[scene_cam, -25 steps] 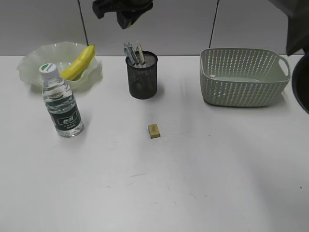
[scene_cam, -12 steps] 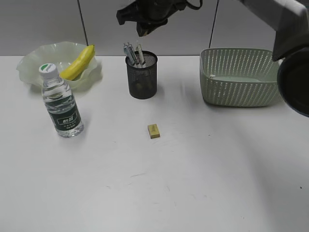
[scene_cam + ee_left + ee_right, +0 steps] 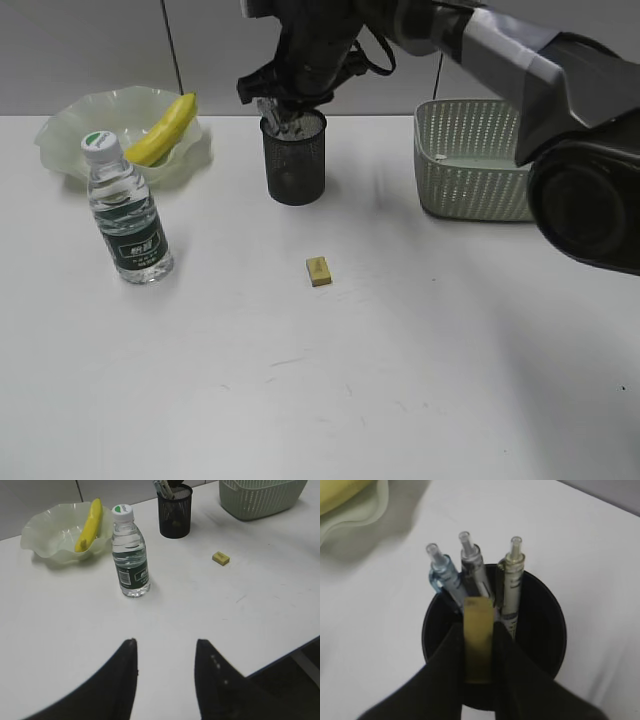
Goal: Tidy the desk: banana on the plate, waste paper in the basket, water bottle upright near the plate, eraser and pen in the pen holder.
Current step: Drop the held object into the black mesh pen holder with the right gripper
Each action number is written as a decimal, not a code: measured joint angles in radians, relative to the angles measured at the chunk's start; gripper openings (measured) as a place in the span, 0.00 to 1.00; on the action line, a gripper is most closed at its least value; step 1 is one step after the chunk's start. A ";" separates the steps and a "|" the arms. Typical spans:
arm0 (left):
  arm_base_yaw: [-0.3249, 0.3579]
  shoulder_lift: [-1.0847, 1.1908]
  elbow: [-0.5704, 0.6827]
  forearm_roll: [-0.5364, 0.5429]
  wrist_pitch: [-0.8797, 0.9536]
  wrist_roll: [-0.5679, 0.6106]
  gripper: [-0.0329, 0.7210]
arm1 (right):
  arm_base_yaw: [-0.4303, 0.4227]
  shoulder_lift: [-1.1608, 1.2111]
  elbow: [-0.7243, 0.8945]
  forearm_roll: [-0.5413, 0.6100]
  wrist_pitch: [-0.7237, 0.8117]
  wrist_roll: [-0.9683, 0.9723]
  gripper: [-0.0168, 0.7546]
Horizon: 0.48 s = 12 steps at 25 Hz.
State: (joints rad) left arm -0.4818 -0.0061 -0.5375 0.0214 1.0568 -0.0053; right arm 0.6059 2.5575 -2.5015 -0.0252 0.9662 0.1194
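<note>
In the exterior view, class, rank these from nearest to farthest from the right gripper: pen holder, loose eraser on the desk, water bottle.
1. Pen holder: directly beneath the right gripper, at the back centre.
2. Eraser: on the desk, in front of the holder.
3. Water bottle: upright on the left, by the plate.

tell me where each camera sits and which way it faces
Exterior: in front of the desk, slanting down; right arm reaches over the pen holder.
Left wrist: raised over the desk, facing the water bottle; left jaws open at bottom.
Right wrist: above the pen holder, right jaws shut on an eraser.
All three show the pen holder.
</note>
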 joint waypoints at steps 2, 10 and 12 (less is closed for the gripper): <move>0.000 0.000 0.000 0.000 0.000 0.000 0.43 | 0.000 0.011 0.000 -0.018 0.005 0.023 0.18; 0.000 0.000 0.000 0.000 0.000 0.000 0.43 | 0.000 0.019 -0.045 -0.028 0.114 0.037 0.59; 0.000 0.000 0.000 0.000 0.000 0.000 0.43 | 0.000 0.019 -0.086 -0.029 0.151 0.037 0.66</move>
State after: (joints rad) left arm -0.4818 -0.0061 -0.5375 0.0214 1.0568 -0.0053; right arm 0.6059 2.5765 -2.5876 -0.0540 1.1169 0.1562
